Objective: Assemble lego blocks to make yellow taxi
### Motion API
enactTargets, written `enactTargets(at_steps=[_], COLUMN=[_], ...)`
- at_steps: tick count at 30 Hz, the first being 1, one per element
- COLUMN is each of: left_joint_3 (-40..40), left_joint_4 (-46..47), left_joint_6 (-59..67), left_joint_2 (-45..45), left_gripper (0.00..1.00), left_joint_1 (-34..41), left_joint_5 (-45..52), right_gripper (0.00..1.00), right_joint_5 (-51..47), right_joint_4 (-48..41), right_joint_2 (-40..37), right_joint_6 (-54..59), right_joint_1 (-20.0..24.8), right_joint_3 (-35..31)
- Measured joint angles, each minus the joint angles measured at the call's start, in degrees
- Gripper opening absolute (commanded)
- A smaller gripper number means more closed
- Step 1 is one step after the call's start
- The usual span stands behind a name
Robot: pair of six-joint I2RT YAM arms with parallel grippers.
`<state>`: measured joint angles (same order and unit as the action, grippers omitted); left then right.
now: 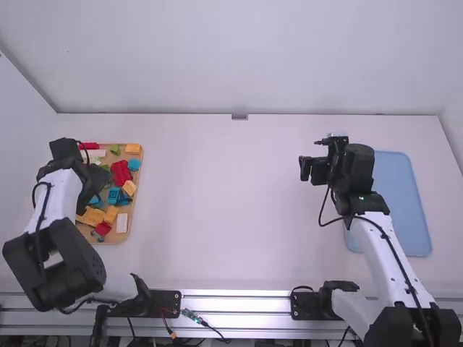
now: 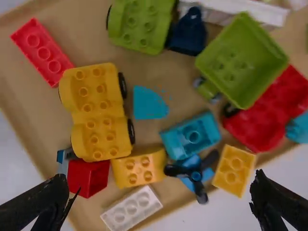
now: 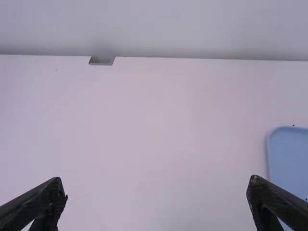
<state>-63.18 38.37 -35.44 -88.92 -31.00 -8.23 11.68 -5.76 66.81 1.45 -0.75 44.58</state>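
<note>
My left gripper (image 1: pixel 88 184) is over the wooden tray of blocks at the far left; in the left wrist view the left gripper (image 2: pixel 160 179) is open with nothing between its fingers. Below it lie a yellow car-shaped piece (image 2: pixel 98 113) with black wheels, a yellow-orange curved block (image 2: pixel 139 168), a smaller yellow block (image 2: pixel 234 171), a white block (image 2: pixel 132 209) and a teal block (image 2: pixel 191 136). Over the table's right part, beside the blue tray, my right gripper (image 1: pixel 311 159) is held; in the right wrist view the right gripper (image 3: pixel 156 179) stands open and holds nothing.
The wooden tray (image 1: pixel 137 189) also holds a red block (image 2: pixel 42 52), a green car piece (image 2: pixel 140 24), a green bin piece (image 2: pixel 240 60) and a red piece (image 2: pixel 269 113), crowded together. A blue tray (image 1: pixel 409 210) lies at the right, partly behind the right arm.
</note>
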Motion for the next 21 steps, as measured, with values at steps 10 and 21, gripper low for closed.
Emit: enactTargets(at_steps=[10,21], left_joint_3=[-2.19,-1.86], left_joint_4=[-0.85,-1.57], left_joint_6=[-0.79,-0.92], left_joint_2=[-11.21,-11.63], left_gripper=[0.99,0.85], left_joint_1=[-4.52,-4.68], left_joint_5=[1.11,-0.98], right_gripper=[0.99,0.99], right_joint_5=[0.04,0.17], right_joint_4=[0.0,0.26], right_joint_2=[0.07,0.04], right_joint_6=[0.22,0.28], right_joint_1=[-0.15,-0.26], right_joint_3=[0.2,0.2])
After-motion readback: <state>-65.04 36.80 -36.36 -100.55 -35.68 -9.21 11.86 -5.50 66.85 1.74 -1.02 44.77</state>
